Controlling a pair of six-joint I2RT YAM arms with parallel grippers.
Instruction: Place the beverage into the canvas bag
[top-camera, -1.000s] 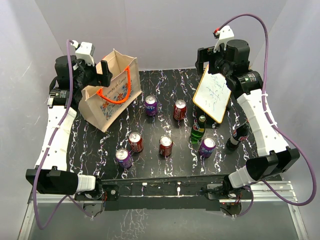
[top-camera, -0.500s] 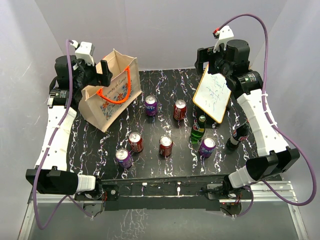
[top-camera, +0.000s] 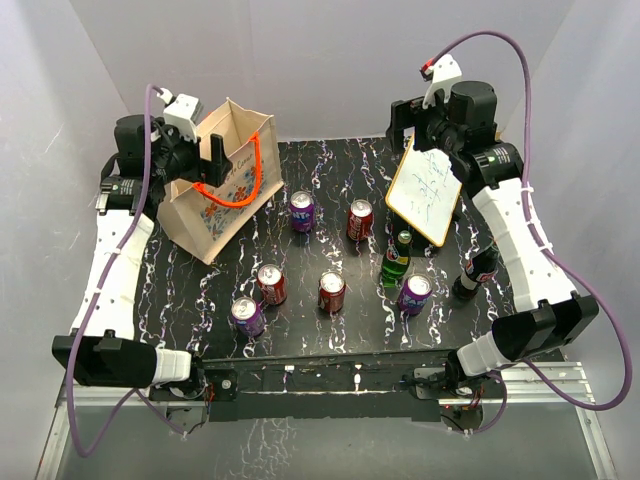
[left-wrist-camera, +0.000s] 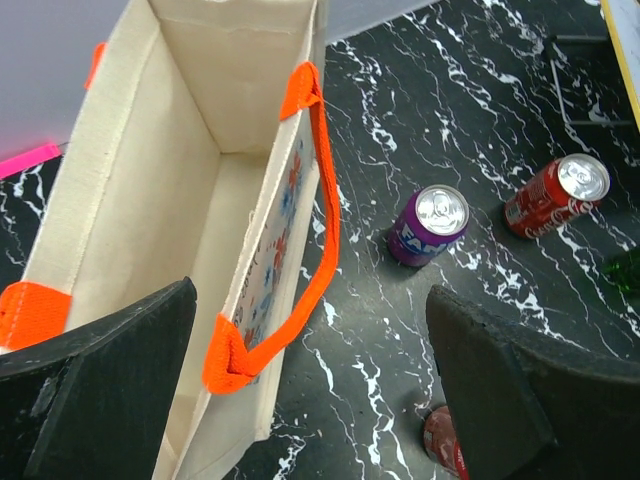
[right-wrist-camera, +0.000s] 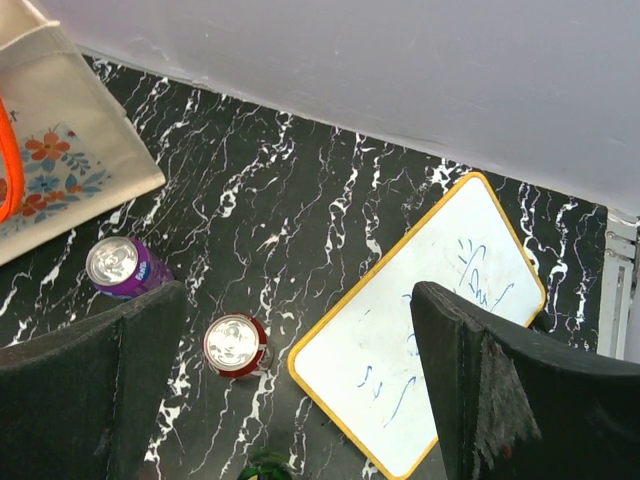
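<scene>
The beige canvas bag (top-camera: 212, 190) with orange handles stands open at the table's back left; it also shows in the left wrist view (left-wrist-camera: 215, 180) and in the right wrist view (right-wrist-camera: 62, 120). My left gripper (top-camera: 207, 150) is open and empty above the bag's mouth; in its wrist view (left-wrist-camera: 310, 390) it straddles the bag's printed wall and orange handle (left-wrist-camera: 315, 260). My right gripper (top-camera: 412, 122) is open and empty, high above the white board (top-camera: 425, 192). Several cans stand on the table, among them a purple can (top-camera: 301, 210) and a red can (top-camera: 359, 220).
More cans stand nearer the front: red (top-camera: 271, 284), red (top-camera: 331, 292), purple (top-camera: 247, 316), purple (top-camera: 415, 294). A green bottle (top-camera: 397, 258) and a dark bottle (top-camera: 478, 272) stand at the right. The white board (right-wrist-camera: 420, 350) leans at the back right.
My left gripper has shifted a little to the right, further over the bag's mouth. My right gripper has barely moved. The cans and bottles have not moved.
</scene>
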